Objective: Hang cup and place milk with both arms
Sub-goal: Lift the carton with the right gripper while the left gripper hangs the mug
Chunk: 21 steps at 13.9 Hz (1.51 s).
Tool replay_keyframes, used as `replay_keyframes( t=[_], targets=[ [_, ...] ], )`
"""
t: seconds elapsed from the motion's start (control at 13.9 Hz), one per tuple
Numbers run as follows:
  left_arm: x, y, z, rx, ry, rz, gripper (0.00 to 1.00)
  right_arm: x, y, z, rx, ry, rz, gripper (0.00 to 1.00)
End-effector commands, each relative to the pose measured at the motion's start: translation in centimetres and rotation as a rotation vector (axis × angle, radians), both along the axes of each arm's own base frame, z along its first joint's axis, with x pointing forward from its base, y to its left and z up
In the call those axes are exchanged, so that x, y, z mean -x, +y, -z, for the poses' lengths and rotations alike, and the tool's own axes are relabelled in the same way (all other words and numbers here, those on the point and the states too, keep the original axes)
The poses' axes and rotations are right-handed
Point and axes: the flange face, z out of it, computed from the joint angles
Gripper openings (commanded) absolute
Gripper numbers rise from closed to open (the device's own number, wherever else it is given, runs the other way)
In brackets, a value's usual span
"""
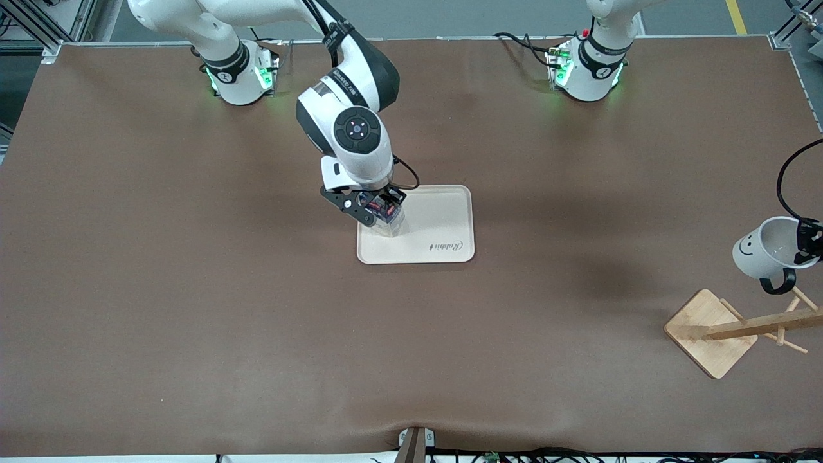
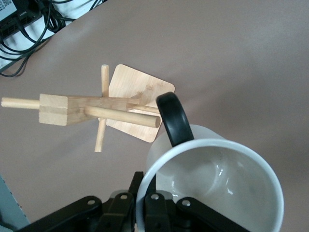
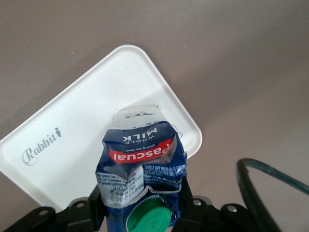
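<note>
With the white smiley-faced ceramic mug (image 1: 762,247) gripped by left gripper (image 1: 805,247) fingers at the wooden rack's (image 1: 739,329) twelve o'clock and the blue milk carton (image 3: 142,169) between right gripper's closing fingers on the cream tray (image 1: 443,247), a missed peg (image 2: 123,116) is risked.

White cup (image 2: 212,183) gripped at its rim by left claw (image 2: 152,205), black handle beside wooden rack (image 2: 96,108) peg

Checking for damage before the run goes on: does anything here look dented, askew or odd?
Yes: the milk, standing on the tray as the right gripper closes on it, looks crumpled near its cap. The cup in the left gripper is tilted beside the rack.
</note>
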Motion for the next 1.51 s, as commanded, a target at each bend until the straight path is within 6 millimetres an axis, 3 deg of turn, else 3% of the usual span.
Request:
replay_keyframes(
  t=[0.0, 0.36, 0.65, 0.86, 0.93, 1.01, 1.08, 1.15, 1.44],
  targets=[
    [-0.7, 0.6, -0.5, 0.019, -0.018, 0.026, 0.0, -1.7, -0.9, -2.3, -0.052, 0.003, 0.068, 0.0],
    [-0.2, 3.0, 0.1, 0.029, -0.013, 0.021, 0.0, -8.5, -8.7, -10.1, -0.135, 0.081, 0.228, 0.0],
    [-0.4, 4.2, 0.8, 0.029, -0.021, 0.013, 0.0, -9.8, -15.2, -13.5, -0.141, 0.113, 0.082, 0.0],
    [-0.8, 4.6, 1.1, 0.018, -0.044, 0.034, 0.0, -11.7, -22.1, -15.0, -0.175, 0.09, -0.041, 0.0],
    [-0.9, 4.4, 1.4, 0.021, -0.041, 0.026, 0.15, -12.1, -24.3, -15.6, -0.141, 0.061, -0.077, 0.0],
    [-1.0, 4.1, 1.3, 0.022, -0.042, 0.026, 0.37, -12.4, -25.8, -15.5, -0.102, 0.051, -0.123, 0.0],
    [-1.1, 3.9, 1.4, 0.028, -0.042, 0.01, 0.86, -12.5, -27.3, -15.5, -0.077, 0.06, -0.174, 0.0],
    [-1.2, 3.4, 1.3, 0.041, -0.047, -0.032, 1.0, -12.9, -29.4, -15.4, -0.083, 0.066, -0.19, 0.0],
    [-1.3, -0.1, 0.0, 0.092, -0.05, -0.191, 1.0, -13.6, -35.7, -15.1, -0.126, 0.082, -0.278, 0.0]
  ],
)
